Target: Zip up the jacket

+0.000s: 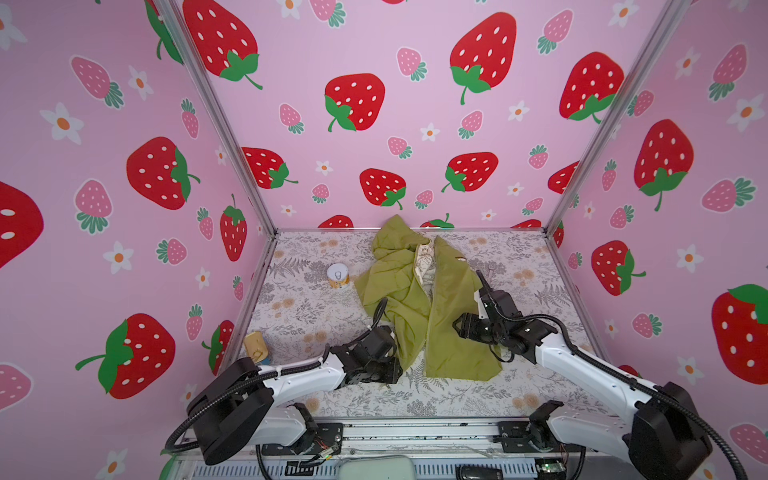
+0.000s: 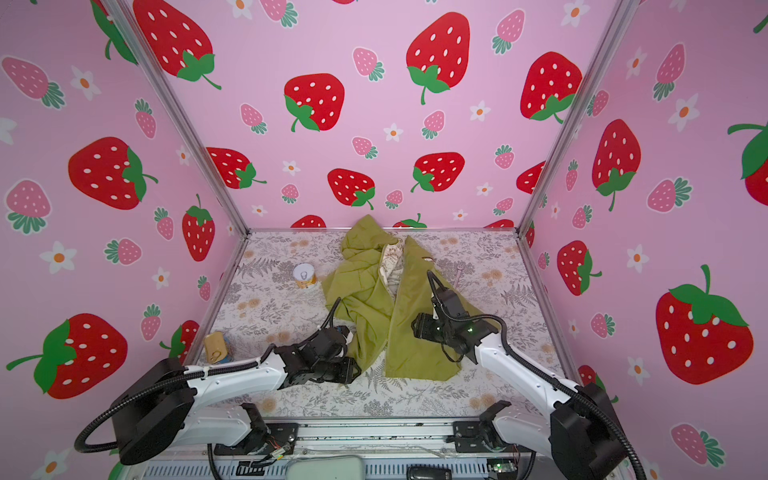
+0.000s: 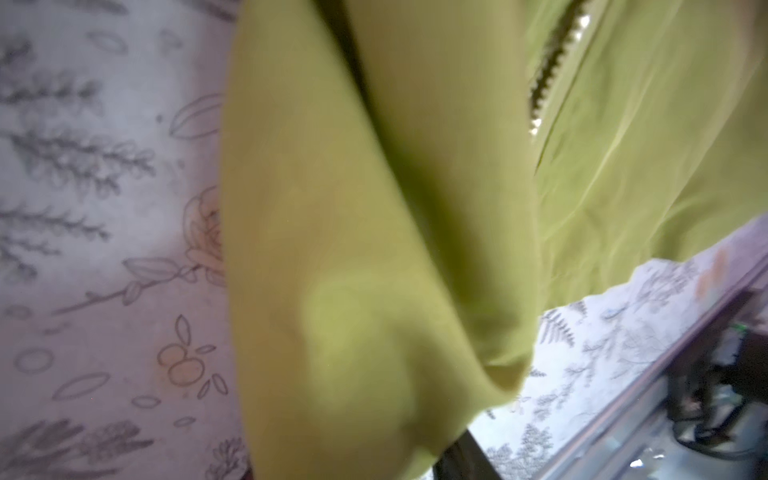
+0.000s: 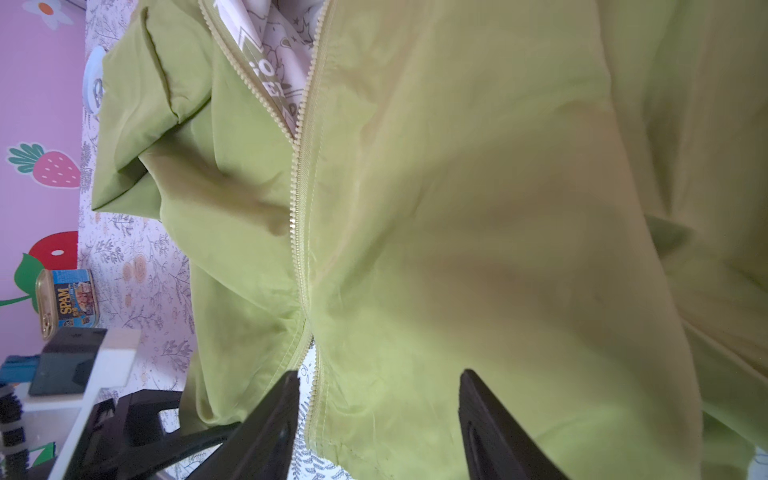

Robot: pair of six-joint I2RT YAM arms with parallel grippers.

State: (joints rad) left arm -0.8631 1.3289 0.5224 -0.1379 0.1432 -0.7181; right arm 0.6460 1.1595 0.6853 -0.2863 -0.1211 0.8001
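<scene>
Olive-green jacket (image 1: 419, 299) crumpled mid floral table (image 1: 307, 316), hood far, zipper (image 4: 299, 199) edges together mid-front, parted at hem, cream lining (image 4: 282, 54) exposed, right gripper (image 4: 380, 374) jaws spread over right panel, left gripper (image 1: 395, 365) at left hem, jaw state unreadable

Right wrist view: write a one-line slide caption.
Right gripper, jaws open, astride the front zipper of a thin olive-green fabric jacket.

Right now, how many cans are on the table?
2. A round can stands just left of the jacket. A flat tin sits at the front left corner of the table. Others could hide under the jacket.
</scene>
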